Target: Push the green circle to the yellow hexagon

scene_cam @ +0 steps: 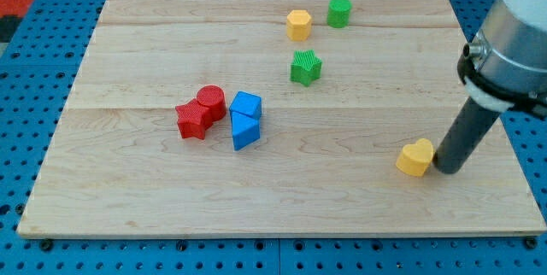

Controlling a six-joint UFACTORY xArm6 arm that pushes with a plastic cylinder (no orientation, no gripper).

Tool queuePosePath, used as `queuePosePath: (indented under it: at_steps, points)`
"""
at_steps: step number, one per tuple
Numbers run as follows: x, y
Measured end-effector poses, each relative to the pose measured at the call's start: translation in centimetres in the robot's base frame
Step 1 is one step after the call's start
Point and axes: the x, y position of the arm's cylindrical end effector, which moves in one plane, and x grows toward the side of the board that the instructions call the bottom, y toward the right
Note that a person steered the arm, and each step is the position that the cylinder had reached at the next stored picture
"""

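The green circle (339, 11) stands near the view's top, right of centre. The yellow hexagon (298, 25) sits just to its left, a small gap between them. My tip (447, 169) is at the view's lower right, far from both, touching the right side of a yellow heart block (416, 157).
A green star (305, 67) lies below the yellow hexagon. A red circle (211, 102) and a red star (193, 120) touch at centre left. A blue block (246, 106) and a blue triangle (245, 131) sit next to them. The wooden board (128, 198) rests on a blue pegboard.
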Motion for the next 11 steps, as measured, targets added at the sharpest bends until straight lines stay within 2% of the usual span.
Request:
queuePosePath:
  at_steps: [1, 3, 4, 5, 7, 9, 10, 11]
  points:
    - [-9.5, 2.9]
    - [-21.2, 2.6]
    - [-24.6, -3.2]
    - [-27.1, -7.1]
    - [-27.6, -9.9]
    - [-30.1, -14.9]
    - [-30.6, -17.2]
    - [-29.3, -18.9]
